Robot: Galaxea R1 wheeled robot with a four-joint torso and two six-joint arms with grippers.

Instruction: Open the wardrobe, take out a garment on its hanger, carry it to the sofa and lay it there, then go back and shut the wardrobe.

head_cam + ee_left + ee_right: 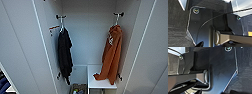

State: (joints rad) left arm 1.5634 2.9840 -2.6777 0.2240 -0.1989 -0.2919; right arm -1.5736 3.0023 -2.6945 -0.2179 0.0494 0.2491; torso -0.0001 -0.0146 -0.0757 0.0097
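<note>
Jaws: both are open. Wardrobe point(22, 50) stands open; garment point(112, 53) hangs lengthwise from its hanger point(117, 18) at right, nearer my right arm.

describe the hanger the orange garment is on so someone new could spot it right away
Look into the open wardrobe, doors swung out to both sides. On its right inner side a dark hook holds the hanger, thin and white, with the orange garment hanging from it down onto a white shelf. The other hanger, on the left, carries a black garment.
</note>
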